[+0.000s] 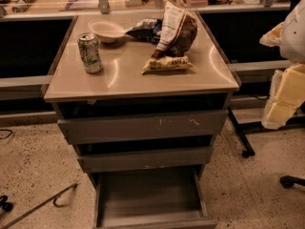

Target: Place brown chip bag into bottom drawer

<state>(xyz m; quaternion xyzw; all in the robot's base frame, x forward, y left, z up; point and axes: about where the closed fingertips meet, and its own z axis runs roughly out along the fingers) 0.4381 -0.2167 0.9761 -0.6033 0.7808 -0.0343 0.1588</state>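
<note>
The brown chip bag [172, 38] lies on the cabinet top [124, 75], right of the middle. It is glossy dark brown with cream edges and a white label panel, and its far end is propped up. The bottom drawer [150, 197] is pulled out under two shut grey drawers, and its shallow tray is empty. My gripper [282, 99] is at the right edge of the camera view, beside the cabinet and higher than its top. It is well clear of the bag and holds nothing that I can see.
A green-and-white soda can [89, 53] stands on the left of the top. A white bowl [106, 30] and a small dark blue snack bag [143, 29] sit at the back. A chair base [290, 180] and a table leg with caster [240, 137] stand on the floor to the right.
</note>
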